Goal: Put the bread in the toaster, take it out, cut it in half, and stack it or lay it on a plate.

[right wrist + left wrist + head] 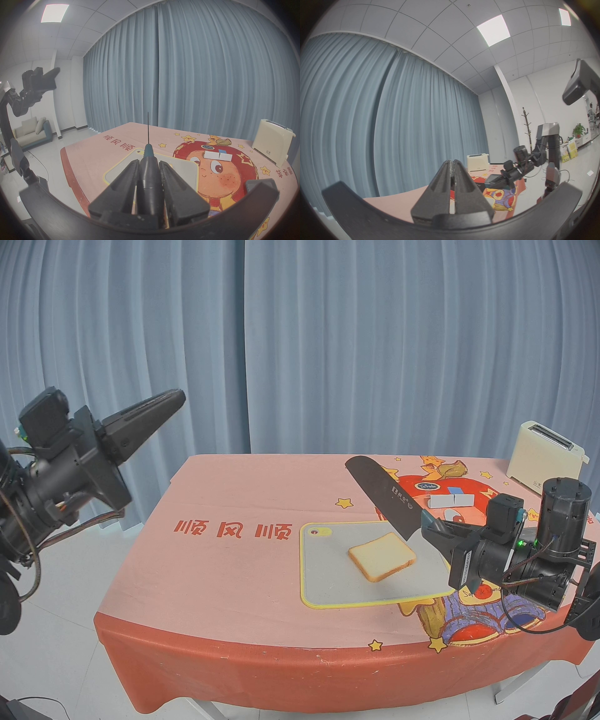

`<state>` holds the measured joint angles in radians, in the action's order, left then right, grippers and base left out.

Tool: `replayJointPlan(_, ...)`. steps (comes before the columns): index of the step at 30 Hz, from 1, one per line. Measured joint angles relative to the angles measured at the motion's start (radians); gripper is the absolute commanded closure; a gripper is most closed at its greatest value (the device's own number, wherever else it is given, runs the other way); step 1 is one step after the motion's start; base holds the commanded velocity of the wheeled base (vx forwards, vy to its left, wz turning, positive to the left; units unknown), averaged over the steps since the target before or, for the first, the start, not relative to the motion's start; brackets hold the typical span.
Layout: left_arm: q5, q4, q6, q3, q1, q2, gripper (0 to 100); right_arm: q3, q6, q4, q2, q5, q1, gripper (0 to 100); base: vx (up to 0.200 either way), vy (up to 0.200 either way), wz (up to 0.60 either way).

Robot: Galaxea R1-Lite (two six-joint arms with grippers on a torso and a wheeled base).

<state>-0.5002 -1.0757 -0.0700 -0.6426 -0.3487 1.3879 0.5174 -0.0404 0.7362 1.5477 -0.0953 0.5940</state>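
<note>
Your right gripper [436, 529] is clamped round the knife [384, 496] handle, blade raised at 12 o'clock of the bread [382, 556]. The slice lies flat and uncut on the cutting board [325, 580]. The left gripper [177, 396], pressed closed on nothing, hangs well off at 10 o'clock, so nothing pins the slice. Risk: it skids or tears under a slanted blade, giving uneven halves.

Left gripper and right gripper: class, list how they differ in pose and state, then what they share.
The left gripper is empty; the right gripper is shut on the knife. The left gripper is raised beside the table; the right gripper sits low over it. Both are black with jaws shut.
</note>
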Motion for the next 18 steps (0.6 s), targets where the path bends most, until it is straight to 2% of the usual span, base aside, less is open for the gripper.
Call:
replayJointPlan(5, 0.066, -0.088, -0.007, -0.003, -0.032, 0.113, 100, 0.0, 0.001, -0.003, 0.0, 0.002, -0.003, 100, 0.0, 0.0, 0.0)
replayJointPlan(10, 0.079, -0.098, -0.012, -0.024, -0.049, 0.193, 100, 0.0, 0.002, -0.003, 0.011, 0.004, -0.005, 100, 0.0, 0.0, 0.0)
replayJointPlan(14, 0.101, -0.096, -0.044, -0.044, -0.062, 0.235, 100, -0.002, 0.006, -0.004, 0.02, 0.004, -0.003, 100, 0.0, 0.0, 0.0)
replayJointPlan(18, 0.116, -0.098, -0.058, -0.069, -0.069, 0.27, 100, -0.005, 0.007, -0.01, 0.023, 0.004, 0.001, 100, 0.0, 0.0, 0.0)
